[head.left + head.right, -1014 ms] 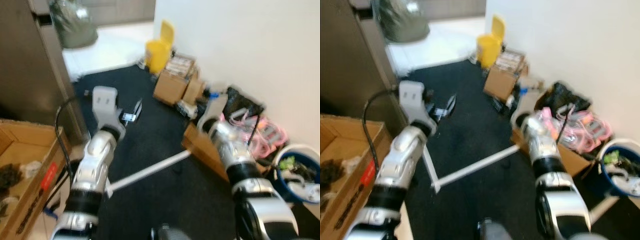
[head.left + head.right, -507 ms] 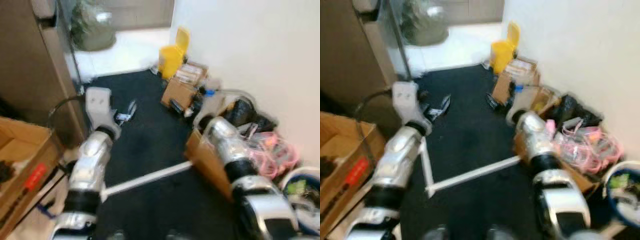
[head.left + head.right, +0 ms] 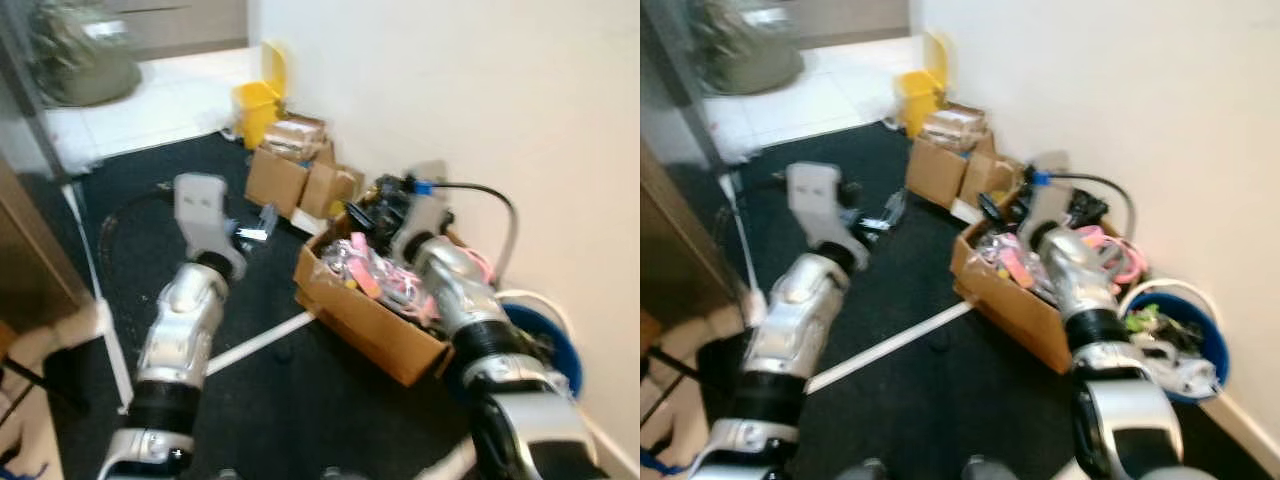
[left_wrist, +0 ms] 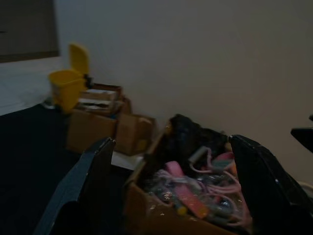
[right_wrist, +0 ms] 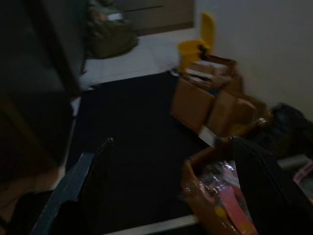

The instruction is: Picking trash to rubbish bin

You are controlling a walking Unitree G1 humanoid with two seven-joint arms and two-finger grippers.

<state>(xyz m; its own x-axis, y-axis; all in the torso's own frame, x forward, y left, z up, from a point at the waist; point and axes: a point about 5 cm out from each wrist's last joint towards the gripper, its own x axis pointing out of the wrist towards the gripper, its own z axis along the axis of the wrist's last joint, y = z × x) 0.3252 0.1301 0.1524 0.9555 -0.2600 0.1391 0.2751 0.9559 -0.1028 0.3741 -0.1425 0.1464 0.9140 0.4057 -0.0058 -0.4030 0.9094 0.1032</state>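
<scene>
A yellow rubbish bin with its lid up stands far off against the white wall; the left wrist view has the yellow bin too. Right in front of me an open cardboard box holds pink cords and mixed litter. A blue bucket of trash sits beside it by the wall. My left gripper is held out over the black carpet, open and empty. My right gripper hovers near the box's far end, also open with nothing in it.
Two smaller cardboard boxes stand along the wall between the big box and the yellow bin. A white strip lies across the black carpet. A dark stuffed bag rests on the pale tiles beyond. A dark cabinet edge is on my left.
The whole view has swung to the right: the wall, the big box and the bucket now sit nearer the middle, and the left-hand carton has gone. Both arms keep their pose.
</scene>
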